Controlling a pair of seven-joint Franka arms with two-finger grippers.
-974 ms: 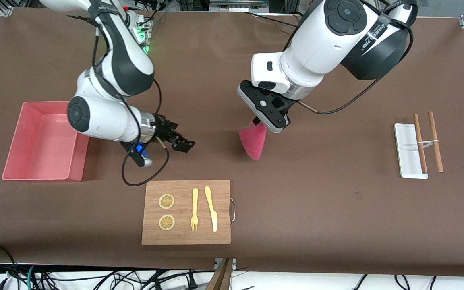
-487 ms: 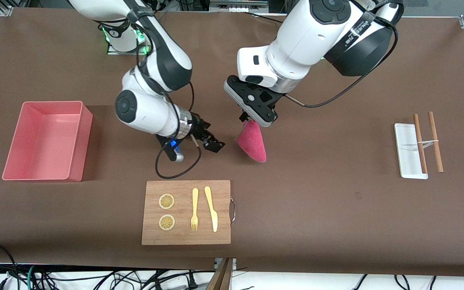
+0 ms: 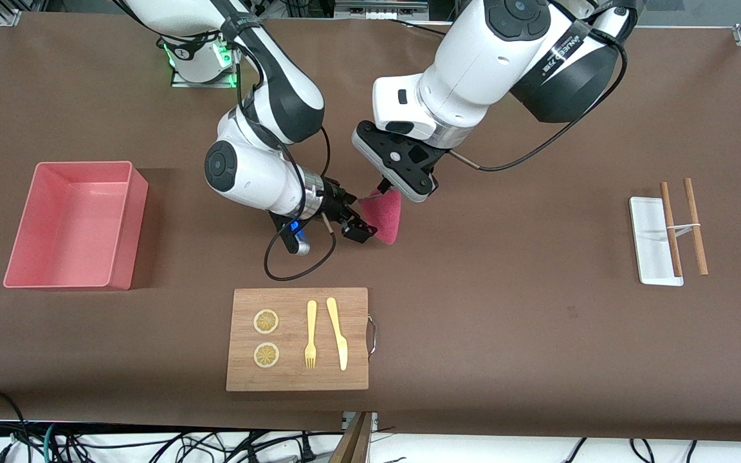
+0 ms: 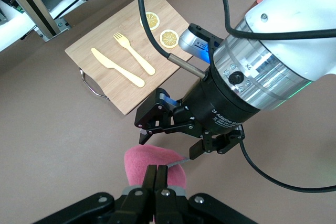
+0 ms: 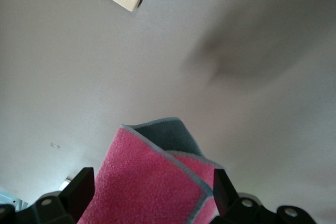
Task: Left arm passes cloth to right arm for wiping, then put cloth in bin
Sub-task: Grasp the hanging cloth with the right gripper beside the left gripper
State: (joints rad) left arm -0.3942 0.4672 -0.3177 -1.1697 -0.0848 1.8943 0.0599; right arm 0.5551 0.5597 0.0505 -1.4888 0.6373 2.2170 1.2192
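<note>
My left gripper [image 3: 384, 190] is shut on the top of the magenta-pink cloth [image 3: 388, 217], which hangs from it above the brown table. In the left wrist view its fingers [image 4: 159, 174] pinch the cloth [image 4: 139, 162]. My right gripper [image 3: 362, 220] is open, with its fingers on either side of the hanging cloth's edge. In the right wrist view the cloth [image 5: 147, 182], with its grey underside folded out, fills the gap of the right gripper [image 5: 152, 191] between the spread fingers [image 5: 79, 188]. The right gripper [image 4: 168, 148] also shows in the left wrist view. The salmon-pink bin [image 3: 127, 231] stands at the right arm's end of the table.
A wooden cutting board [image 3: 296, 379] with lemon slices, a fork [image 3: 311, 334] and a knife [image 3: 337, 331] lies nearer the front camera than the grippers. A small white tray [image 3: 648, 247] with brown chopsticks [image 3: 695, 225] sits toward the left arm's end.
The right arm swung from beside the bin toward the cloth. The left arm carried the cloth toward it. The right gripper's open fingers now straddle the cloth.
</note>
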